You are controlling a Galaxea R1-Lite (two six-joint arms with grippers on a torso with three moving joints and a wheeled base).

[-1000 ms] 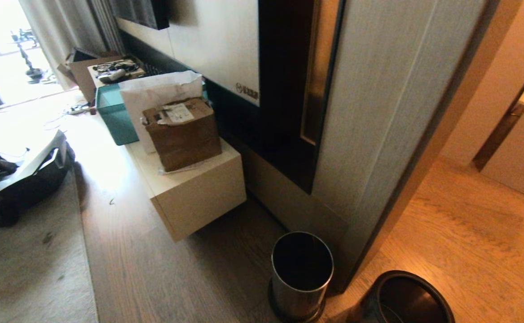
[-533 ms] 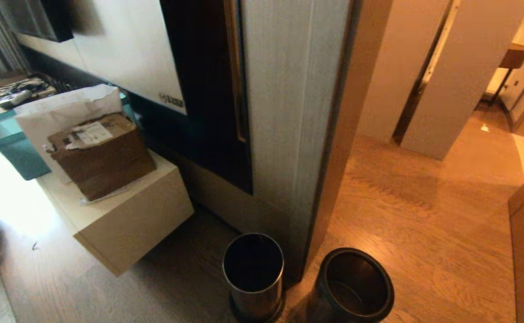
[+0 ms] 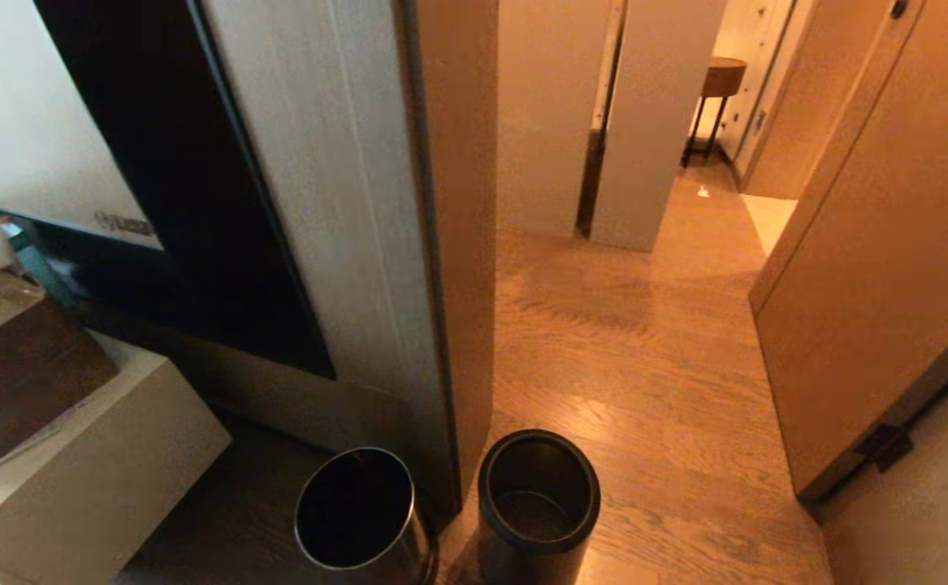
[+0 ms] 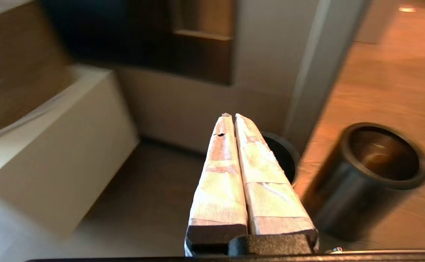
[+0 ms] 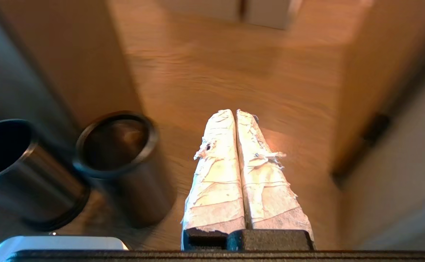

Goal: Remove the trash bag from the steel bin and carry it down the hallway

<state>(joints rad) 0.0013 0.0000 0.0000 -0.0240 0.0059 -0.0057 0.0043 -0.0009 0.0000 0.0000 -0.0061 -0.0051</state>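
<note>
Steel bin [image 5: 125,160] stands apart from closed right pincer [image 5: 236,112].

Head view high, downward — wrist views low; all share steel bin [image 3: 537,494].

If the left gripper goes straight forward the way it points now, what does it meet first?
Probably the shiny steel bin beside the wall corner: the shut left gripper points just over its rim. Depth is unclear, so it may pass above and reach the wall.
</note>
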